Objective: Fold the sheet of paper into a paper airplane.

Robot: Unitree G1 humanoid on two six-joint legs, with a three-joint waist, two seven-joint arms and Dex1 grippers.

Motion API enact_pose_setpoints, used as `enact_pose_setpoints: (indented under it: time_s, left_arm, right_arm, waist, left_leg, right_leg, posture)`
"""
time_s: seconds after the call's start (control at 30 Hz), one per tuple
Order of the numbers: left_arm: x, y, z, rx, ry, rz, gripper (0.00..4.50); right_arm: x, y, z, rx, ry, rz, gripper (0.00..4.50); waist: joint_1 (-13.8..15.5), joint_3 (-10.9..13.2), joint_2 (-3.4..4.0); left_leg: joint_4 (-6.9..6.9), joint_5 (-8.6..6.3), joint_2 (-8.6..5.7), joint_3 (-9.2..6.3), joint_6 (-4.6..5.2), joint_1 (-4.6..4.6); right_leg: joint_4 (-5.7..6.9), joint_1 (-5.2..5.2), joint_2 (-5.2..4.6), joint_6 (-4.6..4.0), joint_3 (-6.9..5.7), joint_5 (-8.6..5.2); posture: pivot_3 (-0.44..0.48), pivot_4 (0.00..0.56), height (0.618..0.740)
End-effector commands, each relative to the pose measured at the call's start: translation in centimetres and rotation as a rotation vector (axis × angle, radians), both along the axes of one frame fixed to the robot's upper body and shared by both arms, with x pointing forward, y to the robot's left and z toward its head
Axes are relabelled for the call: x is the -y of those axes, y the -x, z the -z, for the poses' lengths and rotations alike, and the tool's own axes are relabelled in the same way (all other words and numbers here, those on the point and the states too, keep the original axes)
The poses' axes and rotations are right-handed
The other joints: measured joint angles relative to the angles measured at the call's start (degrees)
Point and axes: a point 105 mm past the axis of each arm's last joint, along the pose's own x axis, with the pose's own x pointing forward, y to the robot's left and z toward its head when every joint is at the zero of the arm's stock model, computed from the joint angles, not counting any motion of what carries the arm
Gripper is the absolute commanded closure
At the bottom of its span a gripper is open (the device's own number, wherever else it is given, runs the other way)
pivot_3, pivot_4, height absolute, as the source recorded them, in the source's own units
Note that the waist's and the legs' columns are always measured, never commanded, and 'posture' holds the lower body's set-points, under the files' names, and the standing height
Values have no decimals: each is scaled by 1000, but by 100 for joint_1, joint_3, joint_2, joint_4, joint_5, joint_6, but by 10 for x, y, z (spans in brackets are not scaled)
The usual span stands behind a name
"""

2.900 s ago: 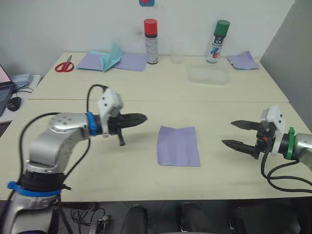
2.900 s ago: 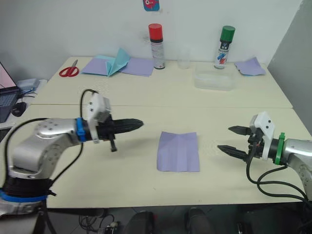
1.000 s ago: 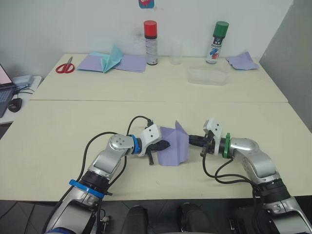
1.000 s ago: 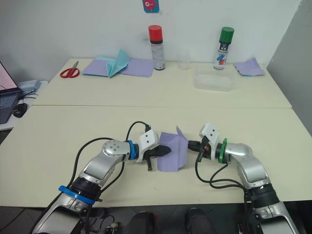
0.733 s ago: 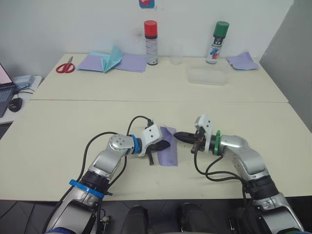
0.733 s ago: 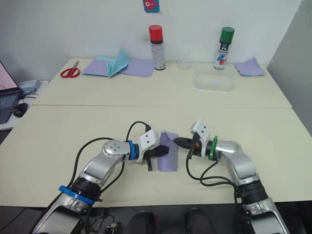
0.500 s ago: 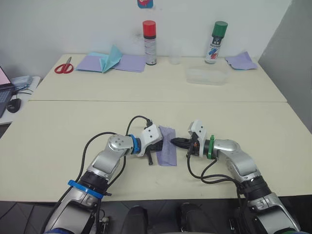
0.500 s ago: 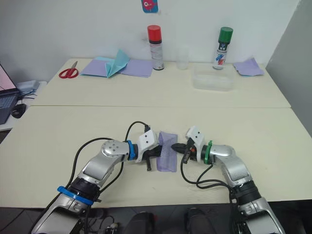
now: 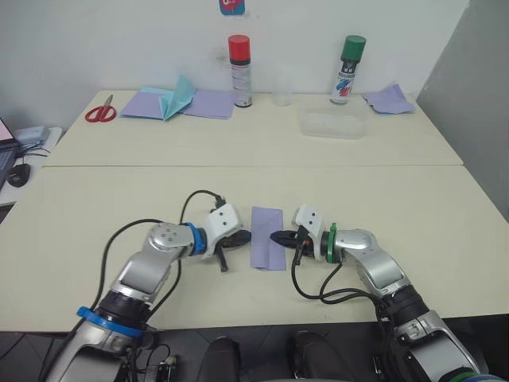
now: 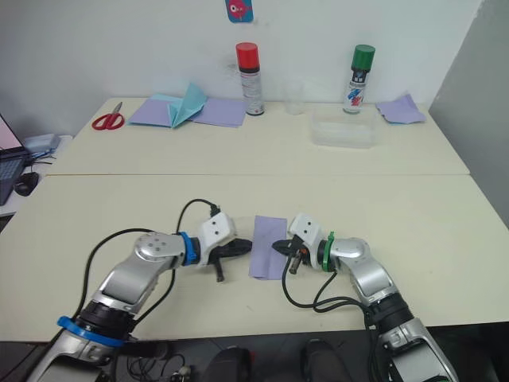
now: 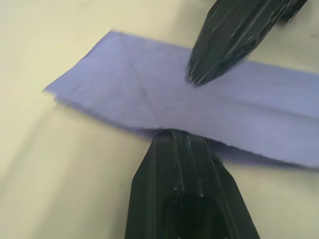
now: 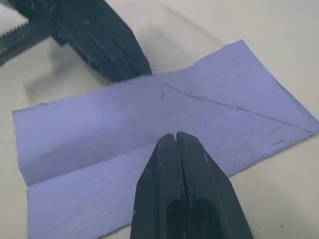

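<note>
Left eye view takes in the table (image 9: 413, 199), cream, two tops pushed together, with its near corners cut off by the frame. At the far side lie wide lilac sheets (image 9: 208, 103) with a teal paper piece (image 9: 176, 95) standing up between them and partly hiding one, then red scissors (image 9: 99, 112), a red-capped can (image 9: 238, 59), a green-capped can (image 9: 346, 59), a clear tub (image 9: 334, 123) that is hard to make out against the tabletop, and another lilac scrap (image 9: 388, 99) by the right corner.

Near the front, the sheet of paper (image 9: 267, 237) lies flat on the table between the two grippers, folded in half into a narrow strip. In the right wrist view a long fold edge runs down the paper (image 12: 164, 127) and slanting creases cross it.

The left gripper (image 9: 241, 236) lies low just at the strip's left edge. In the left wrist view its black fingers (image 11: 185, 189) rise as one dark mass with the tip at the paper's edge, maybe a little under it; no gap shows between them, so they look closed together with nothing held.

The right gripper (image 9: 275, 238) sits at the strip's right edge. In the right wrist view its two fingers (image 12: 167, 189) are pressed together, tips resting on the paper's top face near the fold, clamping nothing.
</note>
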Motion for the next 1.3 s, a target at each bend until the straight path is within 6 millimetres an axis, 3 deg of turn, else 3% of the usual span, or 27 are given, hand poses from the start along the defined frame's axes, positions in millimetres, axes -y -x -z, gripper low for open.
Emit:
enact_pose_setpoints:
  time_s: [0.03,0.1,0.17,0.23,0.43,0.7,0.83,0.93,1.13,1.3]
  left_arm:
    - [14,-4,-53,98,154,-2,4500]
    - [23,-2,-72,111,228,12,4500]
    - [30,0,-76,102,261,20,4500]
    - [36,4,-64,75,244,29,4500]
    - [39,17,-3,-3,84,49,4500]
    - [40,22,30,-82,83,30,4500]
    - [42,23,32,-83,73,52,4500]
    - [44,23,32,-80,72,62,4500]
    - [47,23,32,-75,69,77,4500]
    - [46,27,35,-84,55,92,4500]
  right_arm:
    - [-3,3,4,-11,26,-38,4473]
    - [-2,1,2,-9,24,-36,4473]
    - [-2,0,1,-9,21,-36,4473]
    - [-2,0,1,-10,18,-36,4473]
    - [3,-1,-5,-13,4,-22,4473]
    - [9,15,-18,-69,-61,-47,4473]
    - [17,32,-27,-121,-68,-133,4473]
    - [24,37,-20,-151,-14,-152,4473]
    - [30,21,2,-156,47,-65,4473]
    - [32,-2,3,-96,32,40,4473]
  waist:
    - [23,0,0]
    - [32,1,-2]
    - [32,0,-2]
    - [27,0,-1]
    - [30,0,-1]
    - [56,0,-2]
    - [61,-1,-2]
    - [62,-3,-4]
    - [60,-3,-4]
    - [42,-13,-4]
  left_leg:
    - [0,0,0,0,0,-1]
    - [1,0,-3,3,0,-6]
    - [3,0,-7,4,0,-11]
    - [2,0,-10,6,0,-11]
    - [-5,-1,-8,1,0,-8]
    - [0,-1,-12,5,0,-10]
    - [0,-1,-16,5,0,-10]
    - [0,-1,-18,5,0,-9]
    - [0,-1,-18,5,0,-8]
    - [0,0,-16,7,0,1]
  right_leg:
    - [0,0,0,-1,0,0]
    - [-4,0,-2,0,2,0]
    - [-7,0,-5,1,4,0]
    - [-8,0,-6,1,9,0]
    - [-7,-1,-5,-5,5,-3]
    - [-7,-1,-15,-4,5,-2]
    - [-8,1,-23,-2,3,-2]
    - [-9,2,-24,-1,2,-1]
    - [-9,3,-23,-1,0,-1]
    - [-9,7,-23,2,1,1]
  posture:
    - [0,150,740]
    - [0,150,740]
    - [0,150,740]
    - [0,150,740]
    - [0,150,740]
    - [0,150,740]
    - [0,150,740]
    - [0,150,740]
    - [0,150,740]
    - [0,150,740]
